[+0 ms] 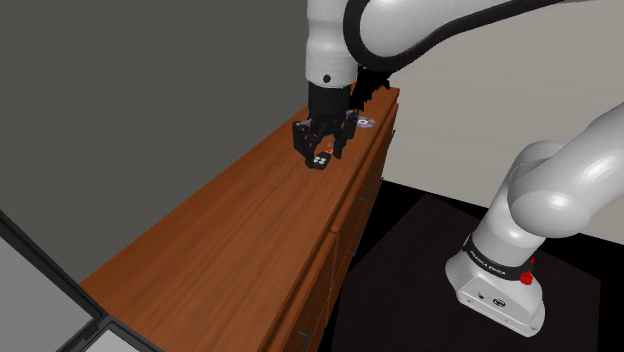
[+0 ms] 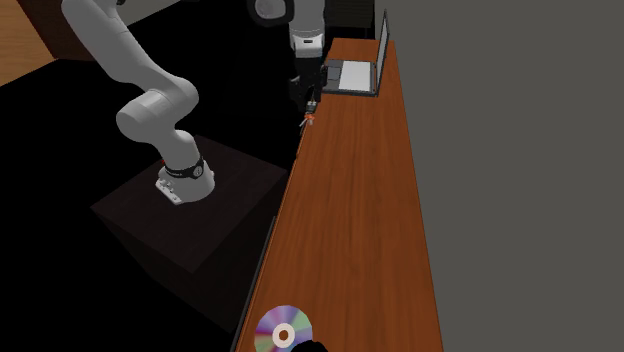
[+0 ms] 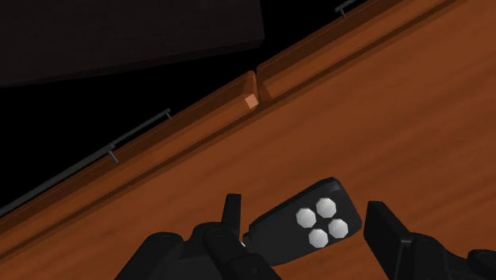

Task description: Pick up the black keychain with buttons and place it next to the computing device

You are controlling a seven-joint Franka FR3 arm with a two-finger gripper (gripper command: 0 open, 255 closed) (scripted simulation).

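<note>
The black keychain (image 3: 306,227) with several pale round buttons is held above the brown wooden dresser top (image 3: 381,135), near its front edge. My gripper (image 3: 304,205) is closed on it. One finger is at the keychain's end and the other finger (image 3: 385,235) presses on its opposite end. In the shoulder view the gripper (image 1: 322,148) holds the keychain (image 1: 321,160), which shows orange and white marks. In the second exterior view the gripper (image 2: 308,108) and keychain (image 2: 308,123) sit a short way from the open grey laptop (image 2: 350,76) at the dresser's far end.
The dresser (image 1: 230,240) is long and narrow, with drawer handles (image 3: 139,131) along its front. A shiny disc (image 1: 365,122) lies beyond the gripper in the shoulder view. A shiny disc (image 2: 283,329) also lies at the near end in the second exterior view. A grey wall runs behind.
</note>
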